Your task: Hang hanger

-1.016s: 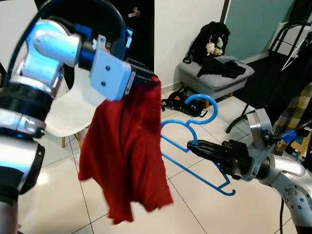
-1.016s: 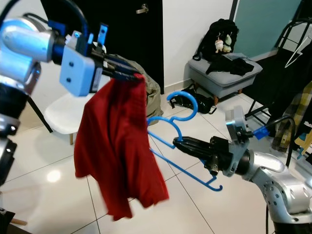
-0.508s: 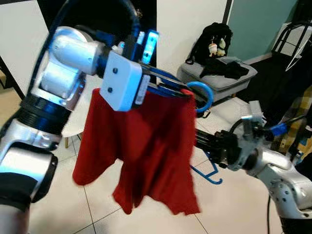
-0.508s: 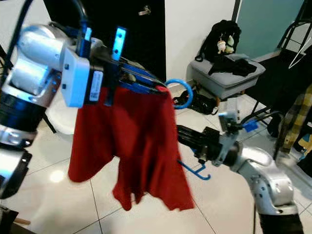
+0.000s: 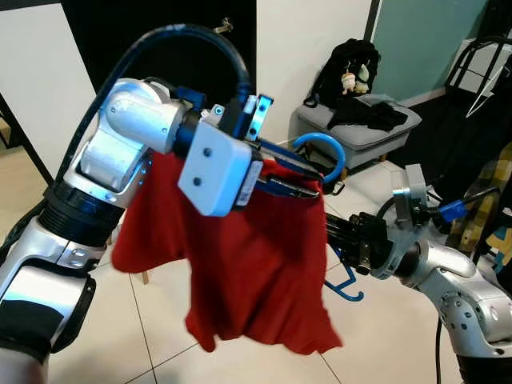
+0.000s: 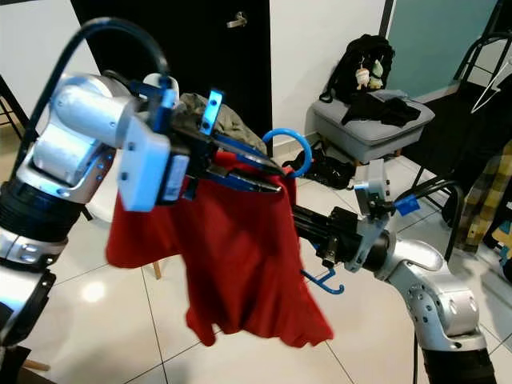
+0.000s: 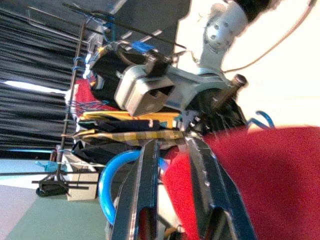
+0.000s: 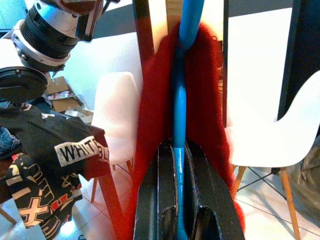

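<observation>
Right pincer (image 6: 308, 226) clamped on blue hanger (image 6: 286, 149); left pincer (image 5: 308, 180) open at red shirt (image 5: 256, 272). Risk: shirt slides off hanger if released early.

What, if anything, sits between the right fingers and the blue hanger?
Nothing visible: the right gripper is shut on the blue hanger, bar between its fingers. The red garment drapes over the hanger beyond them, let go by the left gripper.

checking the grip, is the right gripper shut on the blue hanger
Yes, the right gripper has its black fingers clamped on the blue plastic hanger inside the red cloth garment.
</observation>
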